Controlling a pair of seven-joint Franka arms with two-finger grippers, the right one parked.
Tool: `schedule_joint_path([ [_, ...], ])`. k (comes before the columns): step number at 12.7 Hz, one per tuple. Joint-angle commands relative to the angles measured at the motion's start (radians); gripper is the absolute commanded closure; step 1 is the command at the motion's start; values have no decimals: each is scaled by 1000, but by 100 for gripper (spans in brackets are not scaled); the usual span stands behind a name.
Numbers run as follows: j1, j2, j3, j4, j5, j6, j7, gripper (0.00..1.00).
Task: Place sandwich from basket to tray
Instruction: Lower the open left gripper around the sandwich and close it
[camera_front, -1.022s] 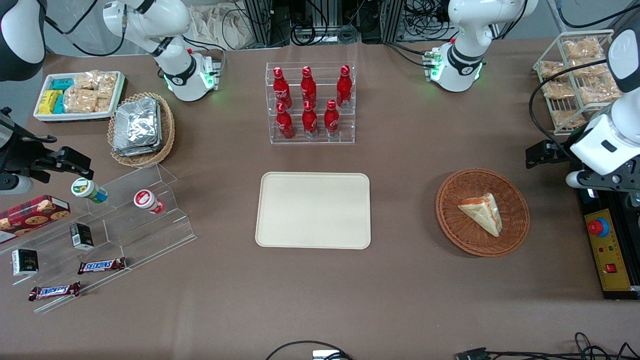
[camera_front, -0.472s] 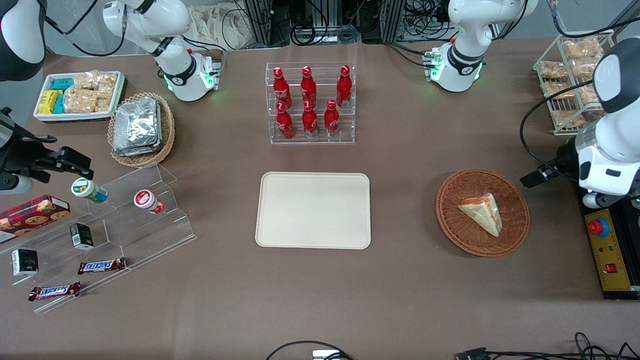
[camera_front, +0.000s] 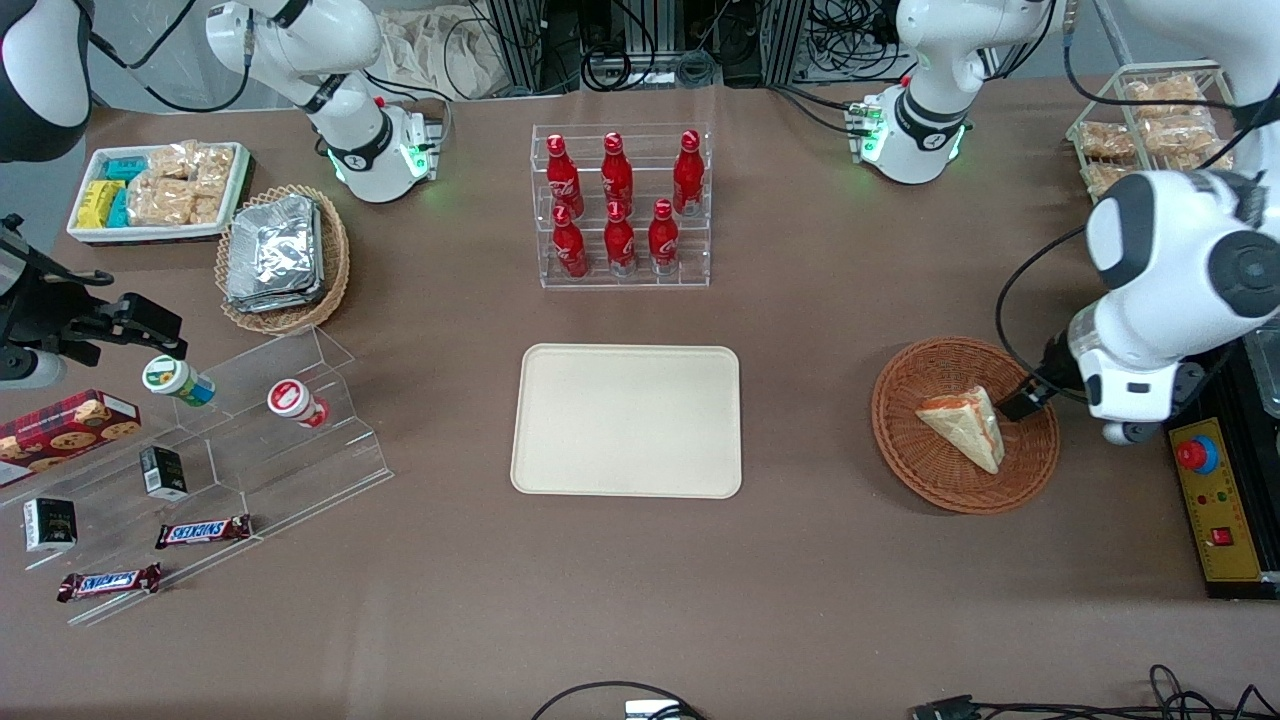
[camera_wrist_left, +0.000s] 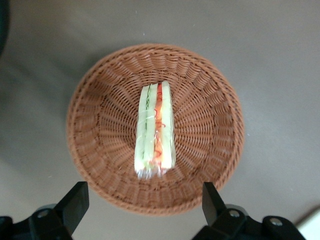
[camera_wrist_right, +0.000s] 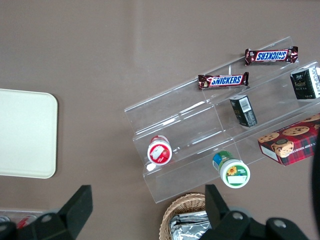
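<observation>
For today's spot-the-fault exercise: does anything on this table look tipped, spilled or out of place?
Two small cups, one with a green rim and one with a red rim, stand upright on the clear stand. The sandwich sits intact in its basket, the open claw above it. The tray is bare.

Brown-covered table (camera_front: 820, 600); cable clutter (camera_front: 640, 40)

Brown table (camera_front: 820, 300): tray (camera_front: 627, 421), basket (camera_front: 925, 470), bottle rack (camera_front: 622, 207).
</observation>
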Motion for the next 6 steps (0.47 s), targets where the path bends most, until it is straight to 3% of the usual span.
schedule_joint_path([
  [1,11,-6,-8,-128,-4,144,-47,0],
  [6,11,104,-6,-136,-7,193,-81,0],
])
